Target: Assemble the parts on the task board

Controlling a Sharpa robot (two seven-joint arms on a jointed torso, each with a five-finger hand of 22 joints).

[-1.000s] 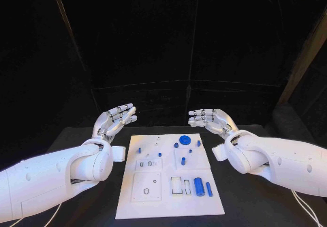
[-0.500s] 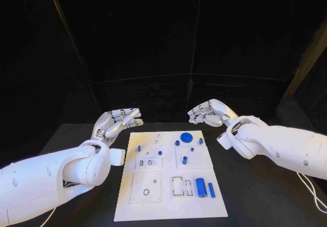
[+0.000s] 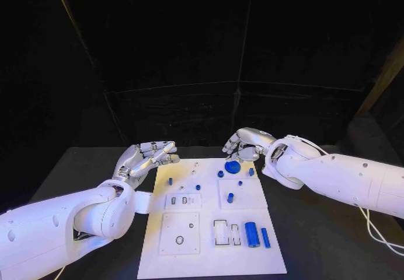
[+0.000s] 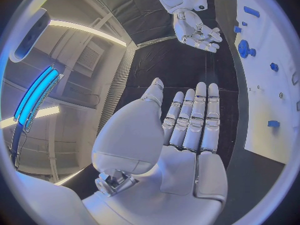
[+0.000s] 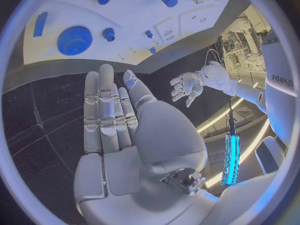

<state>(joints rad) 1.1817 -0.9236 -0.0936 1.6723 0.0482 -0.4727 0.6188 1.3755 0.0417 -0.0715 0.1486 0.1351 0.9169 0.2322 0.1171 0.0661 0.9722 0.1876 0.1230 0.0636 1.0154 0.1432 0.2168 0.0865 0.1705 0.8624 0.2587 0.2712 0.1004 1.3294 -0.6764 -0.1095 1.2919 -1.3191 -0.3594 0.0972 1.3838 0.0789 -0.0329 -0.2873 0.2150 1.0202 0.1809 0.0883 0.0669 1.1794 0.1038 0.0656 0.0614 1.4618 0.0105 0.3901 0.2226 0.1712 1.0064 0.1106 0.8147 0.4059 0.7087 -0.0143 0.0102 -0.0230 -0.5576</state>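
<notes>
The task board (image 3: pixel 211 221) is seen lying in the middle of the black counter (image 3: pixel 328 239), with the blue parts spread over it. Little of the assembly can be judged as done: a blue gear (image 3: pixel 232 167) is seen flat near the board's far edge, a thick cylinder (image 3: pixel 251 234) and a thin rod (image 3: pixel 265 237) are left lying loose near the right edge at the near end, and several small pegs (image 3: pixel 230 198) are found about the middle; whether these are seated in their holes cannot be told. Empty recesses are visible at the near left of the board, so most of the work is judged to remain. The left hand (image 3: pixel 150 157) is held above the counter just beside the board's far left corner, its fingers (image 4: pixel 199 117) extended and close together, nothing being gripped. The right hand (image 3: pixel 246 144) is held over the far edge, close above the gear, its fingers (image 5: pixel 106 107) fairly straight in the wrist view and nothing being held. Whether the gear is touched cannot be made out. The smallest fittings on the board are too small to identify.
</notes>
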